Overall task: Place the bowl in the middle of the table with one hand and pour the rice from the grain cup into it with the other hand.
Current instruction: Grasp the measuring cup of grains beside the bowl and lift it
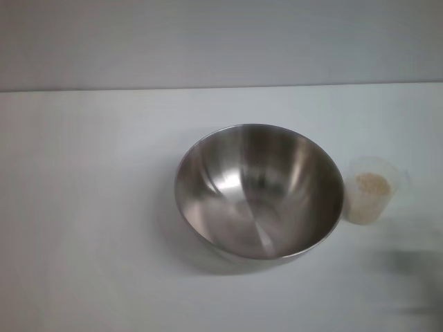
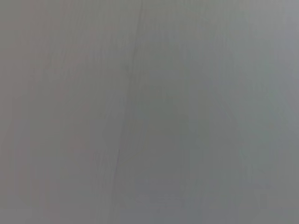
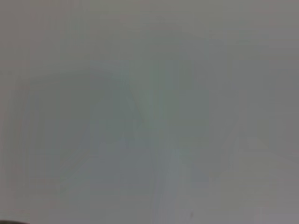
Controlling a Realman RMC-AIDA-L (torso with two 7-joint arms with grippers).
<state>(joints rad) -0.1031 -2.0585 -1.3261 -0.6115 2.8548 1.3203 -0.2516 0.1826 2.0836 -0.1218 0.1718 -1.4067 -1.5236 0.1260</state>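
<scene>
The stainless-steel bowl sits upright and empty on the white table, a little right of the middle in the head view. The transparent grain cup stands upright just to the right of the bowl, close to its rim, with cream-coloured rice inside. Neither gripper shows in the head view; only a faint dark shadow lies on the table at the lower right. Both wrist views show only plain pale surface.
The table's far edge meets a grey wall behind. Bare white tabletop lies to the left of the bowl and in front of it.
</scene>
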